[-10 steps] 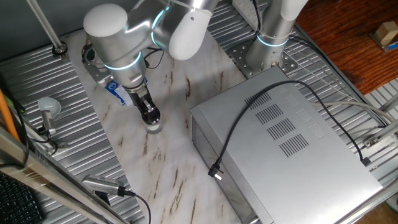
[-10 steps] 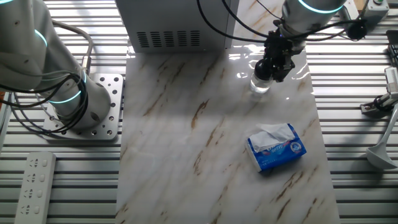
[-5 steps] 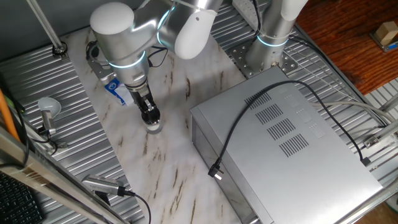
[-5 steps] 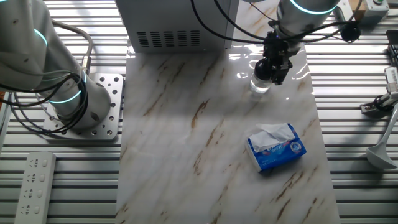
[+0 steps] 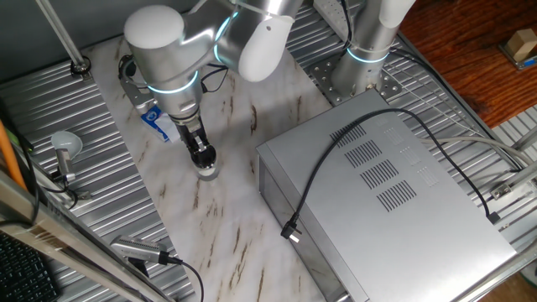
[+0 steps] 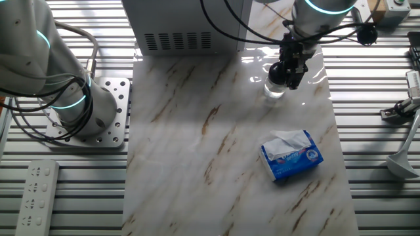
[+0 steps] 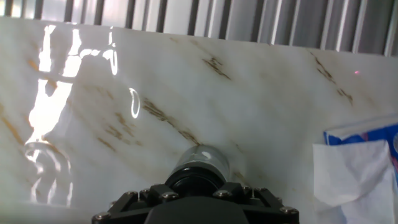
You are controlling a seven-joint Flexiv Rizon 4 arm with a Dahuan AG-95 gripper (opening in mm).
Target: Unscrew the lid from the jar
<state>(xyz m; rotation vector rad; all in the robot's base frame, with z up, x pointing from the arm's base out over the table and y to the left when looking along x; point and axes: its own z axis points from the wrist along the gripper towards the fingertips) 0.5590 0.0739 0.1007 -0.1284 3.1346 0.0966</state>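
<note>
Gripper [image 6: 287, 73] sits directly above the upright jar [image 6: 274, 89], fingers closed around the lid [image 7: 197, 178]; jar stands on the marble's far right, its axis in line with the hand.

A white marble-patterned tabletop with brown veins [image 6: 197, 151] lies in the middle of a ribbed, silver metal bench surface [image 5: 59, 109]. Bright light glares off the glossy marble [image 7: 56, 93] in the hand view. A large grey metal box with vent slots [image 5: 394, 201] sits on the bench, a black cable [image 5: 336, 159] draped over its top. Beyond the bench edge shows reddish-brown wooden flooring [image 5: 457, 50]. A white power strip [image 6: 36, 196] lies on the ribbed metal.
</note>
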